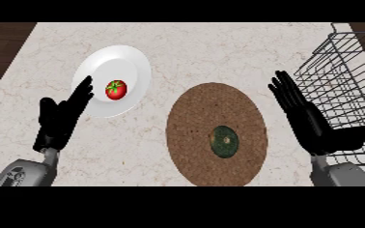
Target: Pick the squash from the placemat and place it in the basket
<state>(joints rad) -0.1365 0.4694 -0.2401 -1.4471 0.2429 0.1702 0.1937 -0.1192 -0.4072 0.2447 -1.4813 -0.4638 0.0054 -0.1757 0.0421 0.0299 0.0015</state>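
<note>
Head view shows us a pale marbled stone counter (214, 48) with 3 things that matter. The small round dark green squash (224, 141) sits on the round brown woven placemat (206, 106), toward the mat's lower right part, seen from above with a lighter spot at its centre. The black wire basket (335, 72) stands at the counter's right edge, well apart from the squash. To the left, a round white plate (132, 63) carries a red tomato with a green stalk (116, 89), which is no part of our job.

Our right hand (306, 121) stands between the placemat and the basket, fingers straight and spread upward, holding nothing. Our left hand (61, 121) shows at the left, just beside the plate's lower rim, fingers straight too and empty; it looks to be resting.

We judge the pick not yet begun. The squash looks small, hard-skinned and stiff, probably light, and its smooth rounded rind may slip or roll. We would take it across its widest part, fingers on one side and thumb on the other, coming down from above with the right hand.
</note>
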